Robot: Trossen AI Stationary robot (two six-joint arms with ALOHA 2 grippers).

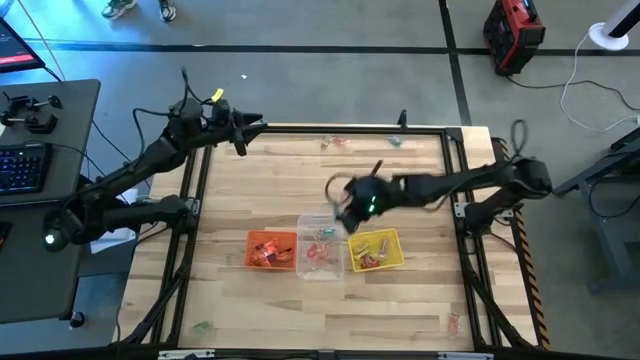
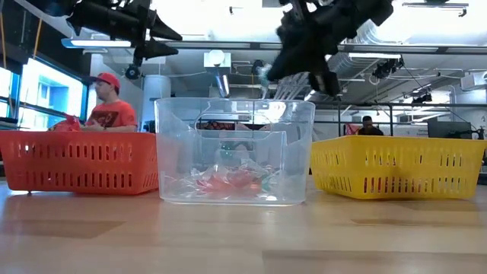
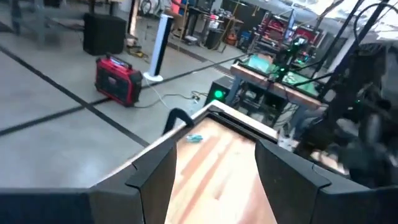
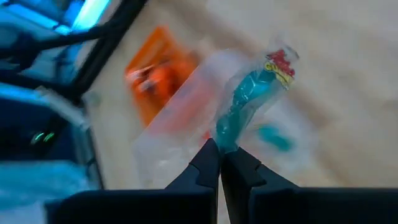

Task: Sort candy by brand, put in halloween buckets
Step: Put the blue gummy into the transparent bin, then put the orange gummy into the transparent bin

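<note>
Right wrist view: the right gripper (image 4: 219,158) pinches a teal candy (image 4: 245,109), which sticks out toward 1 o'clock over the clear bucket (image 4: 186,112). From above, that arm reaches in from 3 o'clock, above the clear and yellow bucket (image 1: 378,250). The left gripper (image 1: 240,135), fingers apart, waits at 11 o'clock.

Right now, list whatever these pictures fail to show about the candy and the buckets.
- Brand on the teal candy pinched by the right fingers: blurred, right wrist view.
- Contents of the orange bucket and yellow bucket: hidden by their slotted walls, low view.
- Loose candy at the table's far edge: too small to read, high view.
</note>
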